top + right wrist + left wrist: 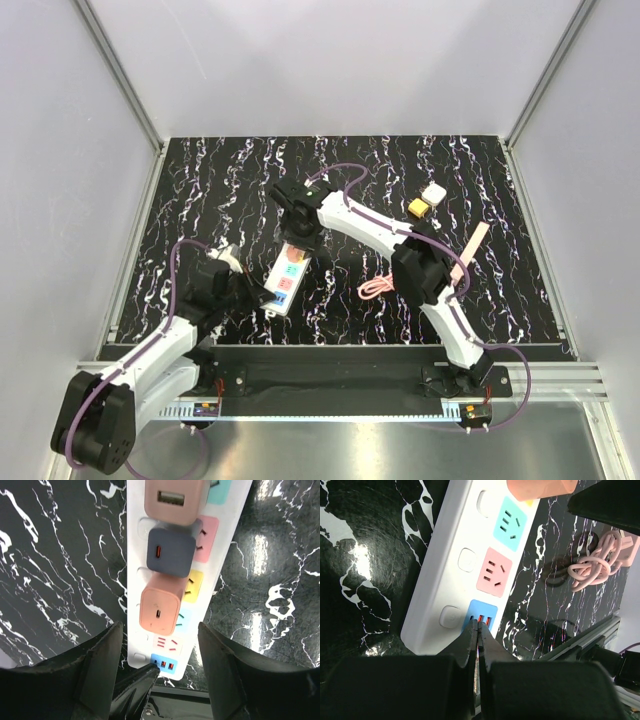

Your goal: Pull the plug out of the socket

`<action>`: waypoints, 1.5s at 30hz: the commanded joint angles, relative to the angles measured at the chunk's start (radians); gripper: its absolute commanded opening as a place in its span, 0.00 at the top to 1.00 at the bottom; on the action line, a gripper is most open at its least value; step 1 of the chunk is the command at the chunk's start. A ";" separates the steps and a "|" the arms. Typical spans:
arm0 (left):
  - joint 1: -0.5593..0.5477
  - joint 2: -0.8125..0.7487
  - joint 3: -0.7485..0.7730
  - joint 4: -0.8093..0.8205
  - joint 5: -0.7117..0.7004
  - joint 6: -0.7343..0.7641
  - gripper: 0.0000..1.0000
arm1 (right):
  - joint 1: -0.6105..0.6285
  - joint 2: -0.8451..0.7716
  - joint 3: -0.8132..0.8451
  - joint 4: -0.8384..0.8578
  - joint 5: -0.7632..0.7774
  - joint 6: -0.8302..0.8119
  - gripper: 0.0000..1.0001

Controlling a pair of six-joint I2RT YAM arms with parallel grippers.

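White plastic made the one power strip (287, 277), which lay flat on the black, white-veined counter (200, 200), between the two arms and a little left of the middle.

Three plugs stood in a row in the strip. In the right wrist view they were a pink plug (175, 500) with a USB port on top, a dark grey plug (170, 552) next to it, and a salmon plug (160, 607) farthest from the camera. Coloured patches showed beside them: teal, pink and yellow. Past the salmon plug, two outlets had their slots uncovered, a teal outlet (509, 522) and a pink outlet (494, 572). The last patch at the end was a blue USB patch (482, 616). Three white buttons ran along the strip's side in the left wrist view.

Over the strip the right tool (160, 630) was spread wide, one finger on each side, with the salmon plug just ahead of the gap. It touched no plug. The left tool (477, 630) had its fingers pressed together with nothing between them, and its tips rested on the strip's end at the blue USB patch.

Four other things lay on the right half of the counter, apart from the strip: one coiled pink cable (374, 288), one wooden stick (473, 250), one small white cube (433, 192) and one yellow block (417, 208) just beside it.
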 commanded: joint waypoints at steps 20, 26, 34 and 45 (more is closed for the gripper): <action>0.004 -0.010 -0.024 -0.003 -0.043 0.013 1.00 | 0.005 0.151 0.227 -0.126 0.082 0.000 0.63; 0.004 0.018 -0.027 0.000 -0.046 0.017 1.00 | 0.002 0.158 0.242 -0.132 0.080 -0.013 0.73; 0.004 0.004 -0.036 -0.007 -0.032 0.019 1.00 | 0.004 0.195 0.371 -0.195 0.047 -0.063 1.00; 0.004 0.027 -0.035 -0.011 -0.035 0.027 1.00 | 0.005 0.155 0.385 -0.223 0.045 -0.071 1.00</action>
